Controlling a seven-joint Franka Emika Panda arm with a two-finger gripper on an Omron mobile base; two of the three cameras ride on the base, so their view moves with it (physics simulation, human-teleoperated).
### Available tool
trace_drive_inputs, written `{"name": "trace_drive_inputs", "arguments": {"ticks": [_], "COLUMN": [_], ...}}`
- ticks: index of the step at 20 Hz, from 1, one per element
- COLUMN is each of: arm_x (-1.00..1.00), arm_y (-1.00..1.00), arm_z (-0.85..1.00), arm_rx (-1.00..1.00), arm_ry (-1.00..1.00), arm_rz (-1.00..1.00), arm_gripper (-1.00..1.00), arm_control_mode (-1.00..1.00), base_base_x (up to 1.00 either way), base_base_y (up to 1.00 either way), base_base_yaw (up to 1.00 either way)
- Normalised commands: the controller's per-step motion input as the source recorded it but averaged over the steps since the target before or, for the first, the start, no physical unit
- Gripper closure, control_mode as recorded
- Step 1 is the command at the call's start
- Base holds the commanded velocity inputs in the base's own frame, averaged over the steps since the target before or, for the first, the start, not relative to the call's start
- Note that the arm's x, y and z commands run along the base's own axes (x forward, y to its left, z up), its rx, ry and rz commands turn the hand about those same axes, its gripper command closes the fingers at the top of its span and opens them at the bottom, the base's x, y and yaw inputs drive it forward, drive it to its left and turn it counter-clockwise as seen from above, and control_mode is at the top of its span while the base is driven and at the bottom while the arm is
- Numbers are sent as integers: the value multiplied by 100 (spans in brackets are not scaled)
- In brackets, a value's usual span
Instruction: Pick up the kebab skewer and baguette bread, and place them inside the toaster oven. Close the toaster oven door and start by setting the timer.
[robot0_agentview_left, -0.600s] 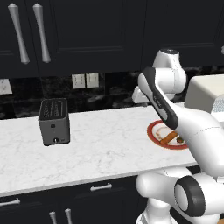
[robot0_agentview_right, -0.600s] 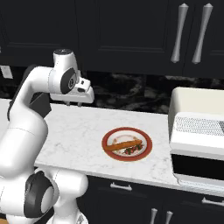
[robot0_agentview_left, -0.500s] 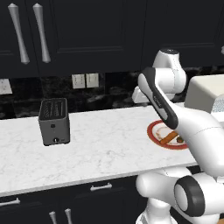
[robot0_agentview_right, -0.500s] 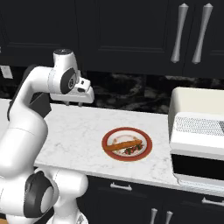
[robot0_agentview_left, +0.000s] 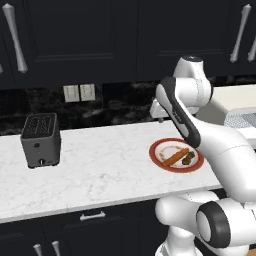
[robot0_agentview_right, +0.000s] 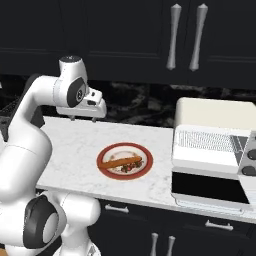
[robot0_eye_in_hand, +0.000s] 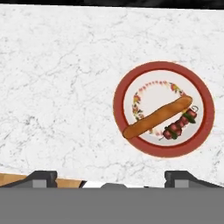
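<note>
Hovering well above a white marbled counter (robot0_agentview_right: 70, 160), the white arm's two-finger gripper (robot0_agentview_right: 82, 119) hangs with its jaws spread wide and nothing between them, back and to the robot's left of a round red-rimmed plate (robot0_eye_in_hand: 205, 111) with a floral inner ring. On that plate the slim orange-brown baguette bread (robot0_eye_in_hand: 156, 117) lies slantwise across the middle, and the short kebab skewer (robot0_eye_in_hand: 178, 125) of dark red and green chunks lies just beside it, nearly parallel and seemingly touching along one side. To the right of the plate stands the cream-white boxy toaster oven (robot0_agentview_right: 212, 150) with grey knobs (robot0_agentview_right: 252, 155); its dark glass toaster oven door (robot0_agentview_right: 210, 186) is open, folded down flat in front of it. Far to the left of the plate stands a small dark grey slot toaster (robot0_agentview_left: 41, 140).

The likeliest trouble lies in how closely the two foods sit: jaws coming down on the thin skewer could catch the loaf as well, nudging it off the plate or lifting both at once. A grip on the stick's end rather than its chunky middle could let it swing or slip. With the door folded down, carrying food in too low could end in a bump against the glass
</note>
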Motion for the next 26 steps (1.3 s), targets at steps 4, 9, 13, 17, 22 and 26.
{"name": "trace_drive_inputs", "arguments": {"ticks": [4, 9, 13, 17, 22, 26], "arm_x": [0, 0, 0, 0, 0, 0], "arm_y": [0, 0, 0, 0, 0, 0], "arm_z": [0, 0, 0, 0, 0, 0], "arm_rx": [0, 0, 0, 0, 0, 0], "arm_ry": [0, 0, 0, 0, 0, 0], "arm_rz": [0, 0, 0, 0, 0, 0], "arm_gripper": [-100, -100, -100, -100, -100, -100], "arm_control_mode": [100, 100, 100, 100, 100, 100], "base_base_x": [0, 2, 16, 34, 50, 47], "base_base_y": [-74, -69, -57, -40, -21, -14], "base_base_yaw": [-3, -4, -6, -6, -1, 0]}}
